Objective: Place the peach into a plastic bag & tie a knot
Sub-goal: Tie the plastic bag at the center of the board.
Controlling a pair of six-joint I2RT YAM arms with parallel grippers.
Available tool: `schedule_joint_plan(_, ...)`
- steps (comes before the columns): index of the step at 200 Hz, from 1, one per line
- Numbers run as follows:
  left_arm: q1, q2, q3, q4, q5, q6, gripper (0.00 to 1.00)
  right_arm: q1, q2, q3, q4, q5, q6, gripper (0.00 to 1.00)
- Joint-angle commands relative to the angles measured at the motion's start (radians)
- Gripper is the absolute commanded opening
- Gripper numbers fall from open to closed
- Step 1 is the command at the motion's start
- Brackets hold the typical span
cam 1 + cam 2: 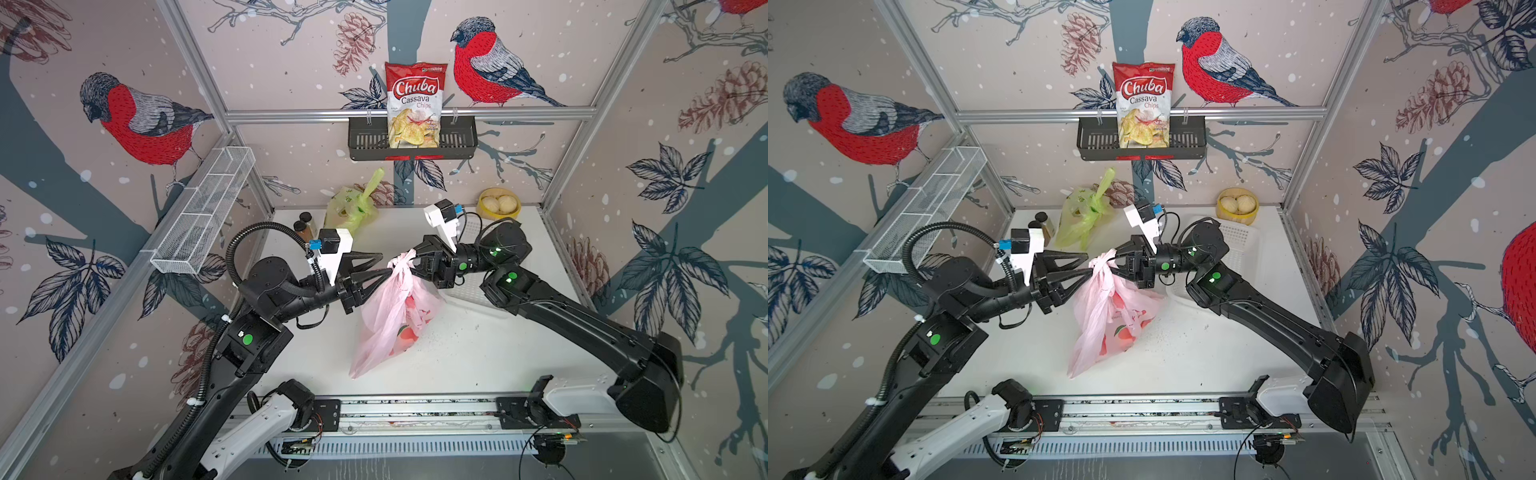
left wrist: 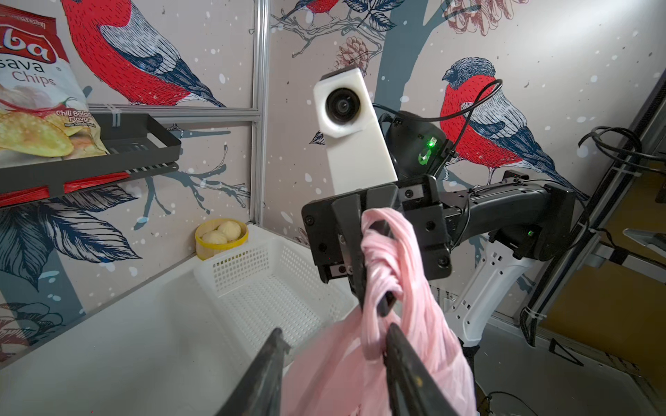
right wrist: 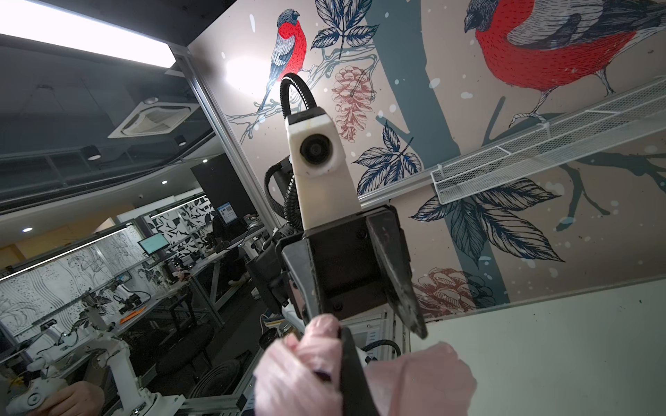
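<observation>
White tabletop (image 1: 498, 357), bird-print walls. In both top views, a thin pink plastic bag (image 1: 386, 324) with a knotted neck hangs tilted, its lower corner in the air above the table. A reddish peach (image 1: 405, 334) shows through the film, low inside. Right gripper (image 1: 409, 259) is clamped on the knot.

Left wrist view: left gripper (image 2: 335, 329) has its jaws apart, straddling the bag below the knot.

Right wrist view: pink film is bunched against one dark finger (image 3: 351, 363).

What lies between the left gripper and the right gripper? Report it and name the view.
The twisted neck of the plastic bag, pinched by the right gripper, with the left gripper open around it. Both top views show it.
</observation>
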Motion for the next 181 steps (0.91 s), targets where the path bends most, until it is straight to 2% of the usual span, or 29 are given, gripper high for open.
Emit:
schedule_joint_plan(1, 0.004, 0.002, -0.01, 0.071, 0.088, -0.016, 0.43, 0.003, -0.005, 0.007, 0.01, -0.007, -0.018, 0.0)
schedule_joint_plan(16, 0.002, 0.009, -0.017, 0.075, 0.131, -0.019, 0.42, 0.005, 0.0, 0.008, 0.01, -0.008, -0.018, 0.0)
schedule_joint_plan(38, 0.003, 0.022, -0.029, 0.08, 0.165, -0.02, 0.36, 0.008, 0.003, 0.01, 0.009, -0.007, -0.019, 0.0)
schedule_joint_plan(51, 0.003, 0.026, -0.031, 0.083, 0.165, -0.017, 0.31, 0.009, 0.005, 0.013, 0.007, -0.008, -0.02, 0.0)
schedule_joint_plan(123, 0.003, 0.022, -0.018, 0.067, 0.132, 0.009, 0.24, 0.021, 0.006, 0.017, -0.053, -0.008, -0.062, 0.0)
schedule_joint_plan(135, 0.002, 0.023, -0.017, 0.055, 0.134, 0.013, 0.19, 0.023, 0.007, 0.02, -0.062, -0.009, -0.068, 0.0)
schedule_joint_plan(162, 0.003, 0.015, -0.025, 0.043, 0.134, 0.028, 0.01, 0.024, 0.006, 0.022, -0.069, -0.01, -0.071, 0.0)
schedule_joint_plan(181, 0.003, 0.006, -0.029, 0.039, 0.141, 0.041, 0.0, 0.024, 0.006, 0.027, -0.072, -0.012, -0.07, 0.0)
